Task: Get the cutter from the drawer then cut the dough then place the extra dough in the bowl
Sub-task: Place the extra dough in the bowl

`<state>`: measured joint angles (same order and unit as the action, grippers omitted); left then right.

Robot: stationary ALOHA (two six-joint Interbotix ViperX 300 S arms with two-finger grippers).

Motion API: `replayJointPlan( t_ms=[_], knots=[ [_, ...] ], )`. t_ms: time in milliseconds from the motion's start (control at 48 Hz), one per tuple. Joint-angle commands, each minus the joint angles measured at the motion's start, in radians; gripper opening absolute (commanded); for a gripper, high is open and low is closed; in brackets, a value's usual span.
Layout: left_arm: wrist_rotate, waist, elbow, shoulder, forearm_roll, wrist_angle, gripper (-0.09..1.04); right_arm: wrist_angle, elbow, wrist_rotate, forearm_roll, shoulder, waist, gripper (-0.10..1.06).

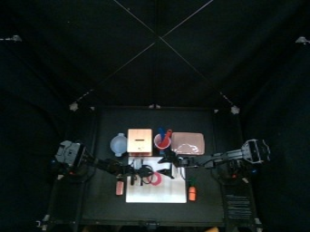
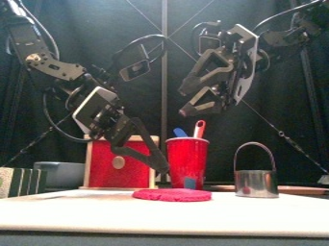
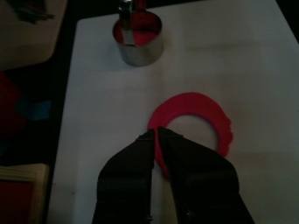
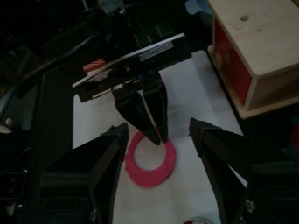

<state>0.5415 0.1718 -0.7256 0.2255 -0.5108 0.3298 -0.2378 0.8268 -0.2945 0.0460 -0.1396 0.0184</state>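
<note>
One white cutting board [image 3: 105,96] is seen at the front of the table, and one red dough ring [image 3: 193,101] is laid flat on it, its middle already cut out. The left gripper [image 3: 160,136] is lowered to the board, and its two jaws are partly open over the rim of the dough ring. The right gripper [image 4: 158,128] is held above the same spot with its two jaws spread wide, and nothing is gripped between them. One round metal cutter [image 2: 257,181] is stood upright on the board with its wire handle raised; it is set well apart from the ring, toward the right in the front view, and red is seen inside it in the left wrist view. Behind the board, one wooden box [image 2: 113,161] with a red drawer front is placed, with one blue-grey bowl [image 1: 118,144] to its left. One red cup [image 2: 188,163] is stood just right of the box, and two toy knives are held in it, one blue knife [image 2: 180,134] and one red knife [image 2: 198,128]. One pink tray [image 1: 190,142] is laid further right.
</note>
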Motion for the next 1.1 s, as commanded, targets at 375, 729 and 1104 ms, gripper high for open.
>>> replayJointPlan(
  t_ms=[375, 729, 1104],
  knots=[
    [0.002, -0.040, 0.049, -0.018, 0.002, -0.054, 0.84, -0.058, 0.043, 0.002, 0.015, -0.009, -0.005, 0.90],
    [0.000, -0.071, 0.117, 0.043, 0.002, -0.209, 0.83, -0.057, 0.078, 0.000, 0.017, -0.021, -0.009, 0.90],
    [-0.003, -0.072, 0.137, 0.058, -0.008, -0.302, 0.63, -0.057, 0.130, 0.000, 0.040, -0.078, -0.009, 0.90]
  ],
)
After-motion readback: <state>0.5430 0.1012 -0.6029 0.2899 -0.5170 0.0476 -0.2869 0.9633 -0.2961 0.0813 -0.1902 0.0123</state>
